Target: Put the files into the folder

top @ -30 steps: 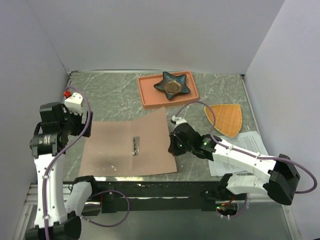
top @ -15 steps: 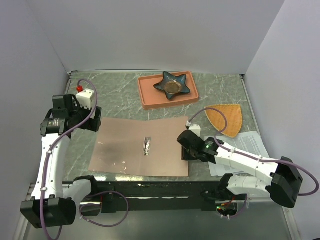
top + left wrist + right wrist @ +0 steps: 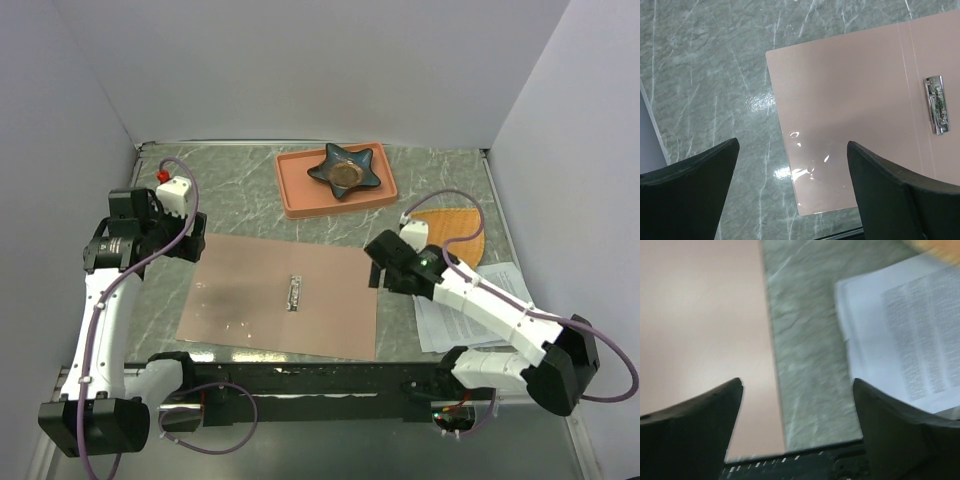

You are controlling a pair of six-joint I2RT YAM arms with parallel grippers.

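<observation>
The folder point(image 3: 250, 300) lies open and flat mid-table, pinkish-brown, with its silver clip point(image 3: 295, 291) at the spine. The left wrist view shows the folder point(image 3: 850, 100), its near left corner and the clip point(image 3: 936, 105). My left gripper point(image 3: 190, 243) hovers open over the folder's left edge; nothing is between its fingers point(image 3: 792, 144). The files point(image 3: 485, 300), white printed sheets, lie right of the folder, partly under my right arm. My right gripper point(image 3: 380, 272) is open and empty above the bare strip between the folder point(image 3: 700, 315) and the files point(image 3: 900, 340), as its own view point(image 3: 797, 382) shows.
A salmon-orange tray point(image 3: 300, 195) holding a dark star-shaped dish point(image 3: 346, 170) stands at the back. An orange fan-shaped mat point(image 3: 455, 240) lies beside the files' far edge. White walls close in both sides and the back. The table's near edge runs just below the folder.
The right gripper let go of the folder's right edge, opened, and moved up and right. The raised flap dropped flat. The left arm swung in toward the folder's left edge, then held.
</observation>
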